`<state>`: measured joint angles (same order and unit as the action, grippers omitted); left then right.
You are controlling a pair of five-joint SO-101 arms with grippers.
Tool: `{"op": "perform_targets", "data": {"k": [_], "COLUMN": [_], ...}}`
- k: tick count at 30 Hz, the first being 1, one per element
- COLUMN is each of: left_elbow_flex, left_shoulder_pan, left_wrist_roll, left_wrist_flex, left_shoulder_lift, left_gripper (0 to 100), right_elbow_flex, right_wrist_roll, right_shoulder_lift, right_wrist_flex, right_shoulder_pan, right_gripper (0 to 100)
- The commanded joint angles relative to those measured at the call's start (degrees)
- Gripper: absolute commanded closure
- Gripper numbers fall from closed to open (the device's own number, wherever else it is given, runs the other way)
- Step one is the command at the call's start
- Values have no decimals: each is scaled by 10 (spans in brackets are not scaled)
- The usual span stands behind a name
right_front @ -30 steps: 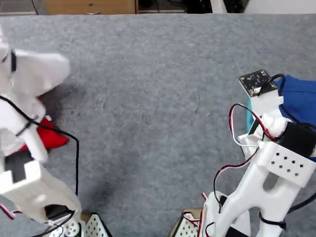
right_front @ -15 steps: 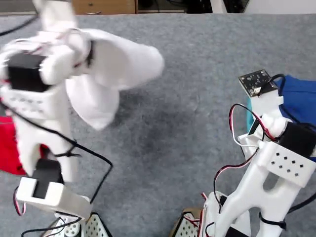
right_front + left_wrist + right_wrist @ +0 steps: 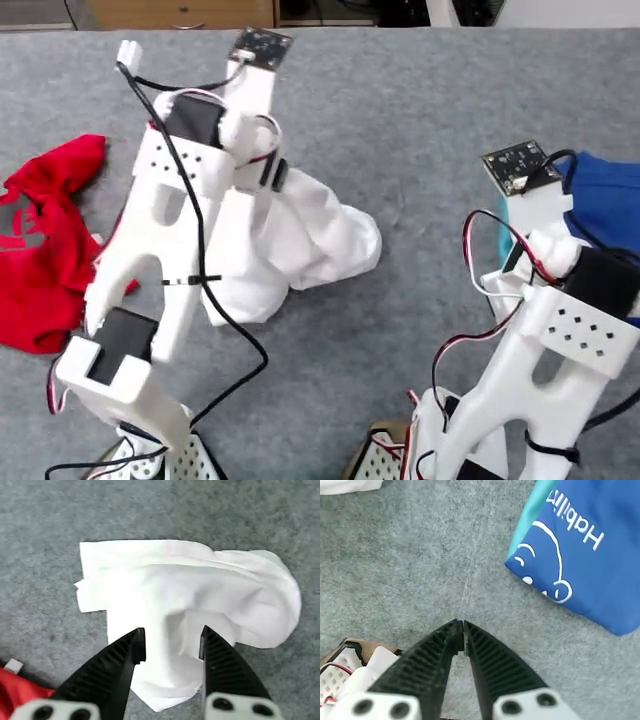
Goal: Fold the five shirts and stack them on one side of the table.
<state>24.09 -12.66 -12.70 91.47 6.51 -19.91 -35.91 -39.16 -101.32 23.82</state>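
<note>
Left gripper [image 3: 170, 645] stood parted over the crumpled white shirt [image 3: 310, 245], mid-tabletop; right gripper [image 3: 464, 626] closed, empty. Folding pending; shirt likely needs flattening first.

Counter [image 3: 430, 120]: grey, felt-like surface. Four items are visible on it.
- White shirt [image 3: 305, 240]: crumpled heap, left of the counter's middle.
- Red shirt [image 3: 40, 250]: crumpled, near the white shirt, out at the counter's left edge.
- Blue shirt [image 3: 605, 205]: folded, lies on top of a folded teal shirt, well apart from the white shirt on its opposite side.
</note>
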Motion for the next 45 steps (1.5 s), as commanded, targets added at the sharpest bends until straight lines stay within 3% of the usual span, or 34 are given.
{"op": "perform_targets", "data": {"k": [1, 6, 10, 14, 18, 21, 31, 38, 45], "left_elbow_flex": [51, 145, 133, 68, -35, -102, -201, -274, -312], "left_shoulder_pan": [41, 97, 169, 221, 244, 264, 372, 471, 531], "left_wrist_roll": [-18, -39, -40, -69, -111, -124, -163, -167, -180], "left_wrist_flex": [-4, 97, 95, 95, 93, 92, 86, -6, -41], "left_shoulder_lift": [-7, -7, -44, -109, -193, -248, -301, -300, -301], "left_gripper": [811, 812, 812, 812, 812, 812, 812, 812, 812], "right_elbow_flex": [-1, -13, -30, -29, -17, 20, 172, 266, 342], "right_wrist_roll": [3, 6, 9, 23, 40, 52, 92, 149, 171], "right_shoulder_lift": [-7, 13, 89, 178, 238, 271, 420, 515, 560], "right_wrist_flex": [-7, -7, -7, 12, 47, 72, 107, 118, 83], "right_shoulder_pan": [-55, -187, -276, -340, -402, -436, -528, -585, -630], "right_gripper": [994, 994, 993, 977, 857, 803, 802, 801, 802]}}
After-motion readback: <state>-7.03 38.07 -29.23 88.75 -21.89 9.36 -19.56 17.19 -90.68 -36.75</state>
